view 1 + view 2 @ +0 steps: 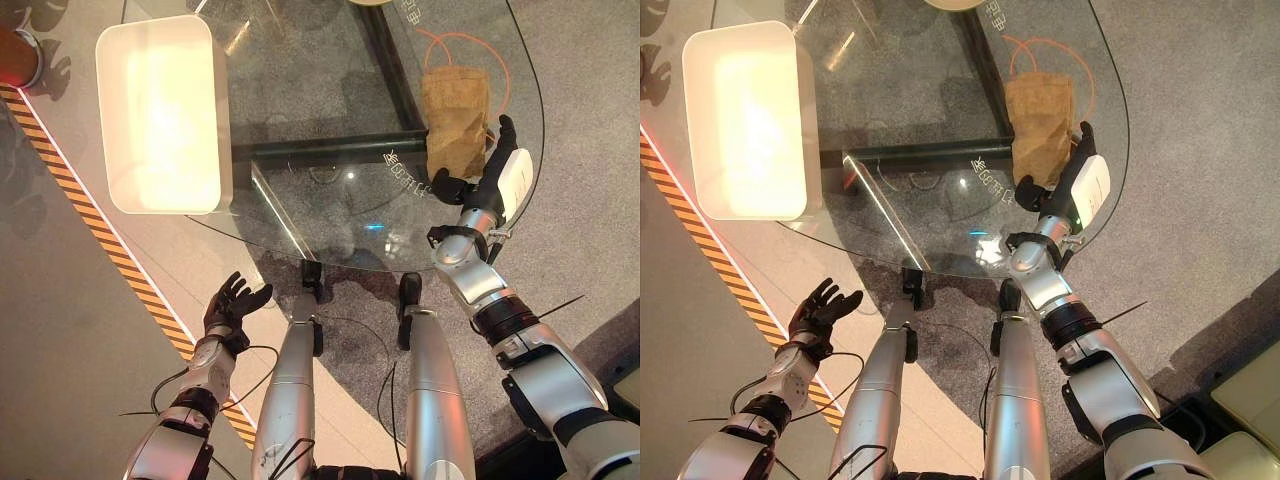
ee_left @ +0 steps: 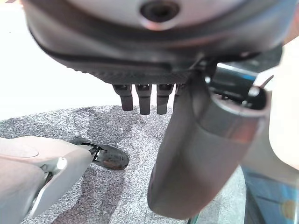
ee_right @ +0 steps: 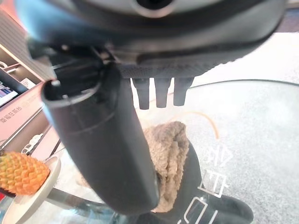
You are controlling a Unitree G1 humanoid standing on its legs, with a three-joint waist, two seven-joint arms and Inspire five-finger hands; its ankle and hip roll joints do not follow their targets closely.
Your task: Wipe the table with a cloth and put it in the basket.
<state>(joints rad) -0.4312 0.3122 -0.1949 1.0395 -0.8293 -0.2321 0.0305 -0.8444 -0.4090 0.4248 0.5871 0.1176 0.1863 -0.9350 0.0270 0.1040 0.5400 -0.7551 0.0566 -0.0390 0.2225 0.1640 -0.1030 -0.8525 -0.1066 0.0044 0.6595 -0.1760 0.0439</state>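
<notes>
Grey speckled floor (image 1: 590, 120), striped tape (image 1: 90, 225)

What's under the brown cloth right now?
The cloth lies on the glass table, beside the right hand. Around it, the dark frame bar and grey carpet show through the glass. What lies directly beneath the cloth is covered.

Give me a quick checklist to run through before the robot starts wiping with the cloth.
1. Cloth lying on the glass table: ok.
2. Right hand at the cloth's near edge, fingers straight, thumb against it: ok.
3. Firm grasp on the cloth: not ok, hand is open.
4. Left hand open and off the table: ok.
5. White basket on the table's left side, nothing seen inside: ok.
6. Dirt left to wipe: cannot tell.
</notes>
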